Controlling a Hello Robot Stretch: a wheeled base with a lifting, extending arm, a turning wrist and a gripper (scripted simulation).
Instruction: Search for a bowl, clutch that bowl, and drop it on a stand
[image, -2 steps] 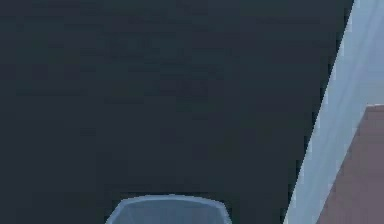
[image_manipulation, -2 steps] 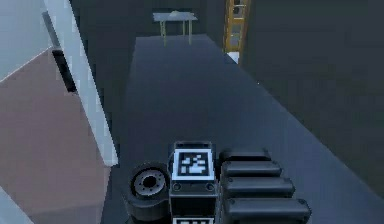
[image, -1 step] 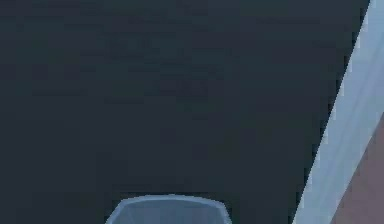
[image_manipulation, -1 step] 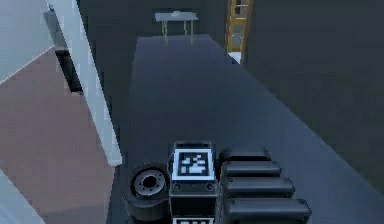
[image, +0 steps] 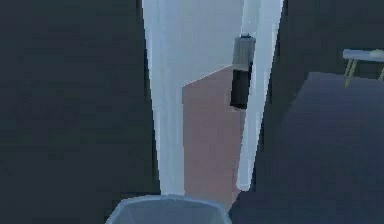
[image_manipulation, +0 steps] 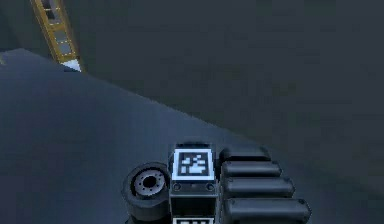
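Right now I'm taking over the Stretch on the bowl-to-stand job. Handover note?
Gripper: low in the arm side view, left of the marker square. Its far end can't be made out, so I cannot tell whether it holds anything.
Things: the forward view faces a white-framed doorway. A pale table sits upper right and might serve as the stand. A pale bin rim is at the bottom edge.
Done: nothing confirmable.
Left: find the bowl, grasp it, set it on a stand.

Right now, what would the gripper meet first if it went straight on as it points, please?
Likely nothing near: only dark floor lies beyond the gripper, then probably the dark wall.
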